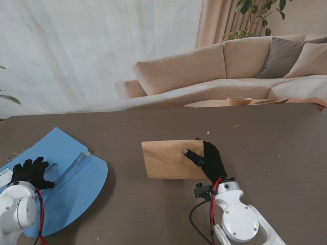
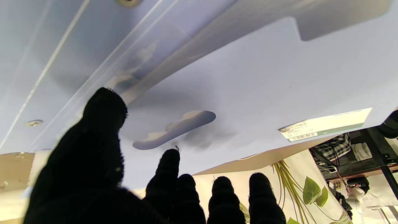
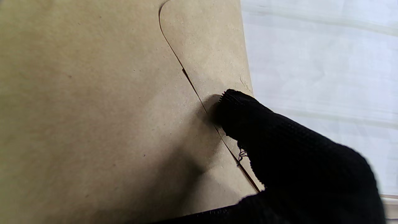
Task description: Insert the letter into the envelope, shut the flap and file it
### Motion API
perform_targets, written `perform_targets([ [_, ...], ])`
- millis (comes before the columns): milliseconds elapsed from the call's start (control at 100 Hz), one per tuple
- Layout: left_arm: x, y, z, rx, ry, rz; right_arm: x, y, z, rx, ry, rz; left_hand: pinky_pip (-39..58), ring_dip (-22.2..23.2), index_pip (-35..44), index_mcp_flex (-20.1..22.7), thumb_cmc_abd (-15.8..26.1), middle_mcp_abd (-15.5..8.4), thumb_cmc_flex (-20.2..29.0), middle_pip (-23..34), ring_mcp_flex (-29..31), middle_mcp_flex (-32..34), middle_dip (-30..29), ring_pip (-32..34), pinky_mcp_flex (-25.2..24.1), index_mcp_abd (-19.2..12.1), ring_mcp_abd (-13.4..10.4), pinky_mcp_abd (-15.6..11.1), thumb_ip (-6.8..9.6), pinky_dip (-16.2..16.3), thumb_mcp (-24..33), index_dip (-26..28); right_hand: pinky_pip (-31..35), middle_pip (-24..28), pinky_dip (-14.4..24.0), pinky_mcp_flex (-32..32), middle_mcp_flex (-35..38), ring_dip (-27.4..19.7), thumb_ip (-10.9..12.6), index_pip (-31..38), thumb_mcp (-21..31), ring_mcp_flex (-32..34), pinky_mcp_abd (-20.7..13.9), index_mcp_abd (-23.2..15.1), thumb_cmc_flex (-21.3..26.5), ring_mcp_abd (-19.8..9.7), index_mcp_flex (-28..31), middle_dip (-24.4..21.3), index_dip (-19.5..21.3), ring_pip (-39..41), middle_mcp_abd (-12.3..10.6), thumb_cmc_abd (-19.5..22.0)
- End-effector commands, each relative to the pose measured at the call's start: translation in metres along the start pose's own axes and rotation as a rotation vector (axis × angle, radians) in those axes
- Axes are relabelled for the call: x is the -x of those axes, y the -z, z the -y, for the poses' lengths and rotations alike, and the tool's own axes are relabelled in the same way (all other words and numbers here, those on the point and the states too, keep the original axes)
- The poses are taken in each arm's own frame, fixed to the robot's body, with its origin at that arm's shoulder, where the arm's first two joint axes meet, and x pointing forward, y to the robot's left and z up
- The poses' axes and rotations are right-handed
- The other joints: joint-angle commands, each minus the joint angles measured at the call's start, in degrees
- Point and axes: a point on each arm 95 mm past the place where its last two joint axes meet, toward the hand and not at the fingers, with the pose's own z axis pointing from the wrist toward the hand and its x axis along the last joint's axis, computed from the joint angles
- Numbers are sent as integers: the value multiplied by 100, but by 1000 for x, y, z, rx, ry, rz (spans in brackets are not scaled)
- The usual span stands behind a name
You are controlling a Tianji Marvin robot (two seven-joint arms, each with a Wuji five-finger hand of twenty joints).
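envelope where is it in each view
Stand view: envelope lies mid-table, under the right hand.
Left wrist view: not in it; only the blue folder.
Right wrist view: envelope fills most of the picture.
Shared landmark: the black finger on the flap.

Beyond my dark brown wood-grain table point(image 1: 153, 204) stands a long beige fabric sofa point(image 1: 204, 71) with a grey square cushion point(image 1: 283, 56) and a paler beige cushion point(image 1: 309, 58) at its right end. In front of the sofa sits a low light wooden side table point(image 1: 214, 103) carrying a shallow wooden bowl point(image 1: 239, 101). A green leafy houseplant point(image 1: 255, 15) rises behind the sofa, beside tan curtains point(image 1: 214, 20); sheer white curtains point(image 1: 102, 51) cover the left.
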Motion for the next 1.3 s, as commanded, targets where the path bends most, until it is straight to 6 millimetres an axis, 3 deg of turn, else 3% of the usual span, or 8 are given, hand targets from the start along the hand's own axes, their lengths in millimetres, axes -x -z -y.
perform_targets([
  [0, -4, 7, -8, 15, 15, -26, 0, 1, 4, -14, -11, 2, -136, -193, -123, 253, 120, -120, 108, -189, -20, -165, -78, -136, -6, 88, 14, -43, 62, -162, -52, -393, 218, 12, 31, -6, 197, 41, -36, 112, 176, 31, 48, -161, 269, 52, 172, 5, 45, 128, -8, -41],
  [90, -4, 11, -10, 7, 15, -40, 0, 2, 4, -13, -12, 2, -158, -243, -21, 513, 114, -123, 81, -182, -20, -160, -61, -141, -4, 178, 9, -33, 54, -216, -35, -529, 218, 15, 31, -8, 195, 43, -34, 116, 176, 28, 47, -161, 272, 50, 177, 6, 49, 134, -7, -46],
  [280, -4, 15, -14, -3, 13, -30, -1, 2, 4, -11, -12, -2, -177, -273, -160, 501, 132, -98, 11, -171, -22, -159, -2, -133, 3, 543, 14, -23, 36, -296, -47, -821, 222, 20, 34, -8, 195, 43, -30, 116, 179, 26, 47, -161, 270, 51, 175, 7, 52, 139, -14, -44],
  [500, -2, 14, -19, 12, 28, -5, -1, 3, 5, -10, -13, -2, -189, -286, -92, 637, 145, -68, -11, -144, -21, -147, 66, -136, 4, 656, 2, -22, 22, -342, -62, -835, 225, 24, 36, -11, 196, 45, -26, 119, 181, 30, 46, -162, 268, 50, 178, 9, 60, 147, -9, -48],
  [680, -2, 15, -25, 23, 35, -6, -1, 3, 5, -11, -15, -1, -155, -252, 710, 679, 142, -59, 16, -136, -20, -142, 221, -118, 0, 728, 0, -23, 22, -372, -47, 113, 228, 29, 38, -16, 195, 45, -24, 122, 184, 24, 43, -166, 271, 57, 181, 13, 65, 150, -3, -50],
  [950, -3, 16, -31, 19, 32, -9, -1, 2, 6, -13, -17, -1, -140, -274, 1193, 493, 22, -117, -56, -184, -17, -155, 53, -134, -3, 822, -25, -33, 3, -360, 102, 384, 232, 36, 41, -34, 179, 51, -20, 118, 185, 6, 35, -167, 268, 52, 176, 21, 69, 163, -9, -43],
  [1160, -4, 17, -35, 22, -5, -1, -1, 2, 6, -13, -20, 0, -169, -444, 3310, -469, -280, -179, -537, -222, -16, -177, -224, -177, 7, 977, -64, -48, -151, -420, 624, 2061, 240, 50, 46, -49, 171, 58, -21, 119, 182, -7, 26, -171, 266, 55, 171, 31, 77, 181, -10, -40],
  [1290, -4, 17, -35, 24, -21, 3, -1, 3, 6, -15, -25, 1, -179, -511, 4009, -913, -373, -235, -663, -205, -14, -165, -209, -197, 12, 861, -87, -57, -199, -457, 815, 2935, 242, 52, 48, -62, 160, 61, -20, 118, 183, -20, 22, -172, 271, 52, 169, 33, 81, 186, -14, -40],
])
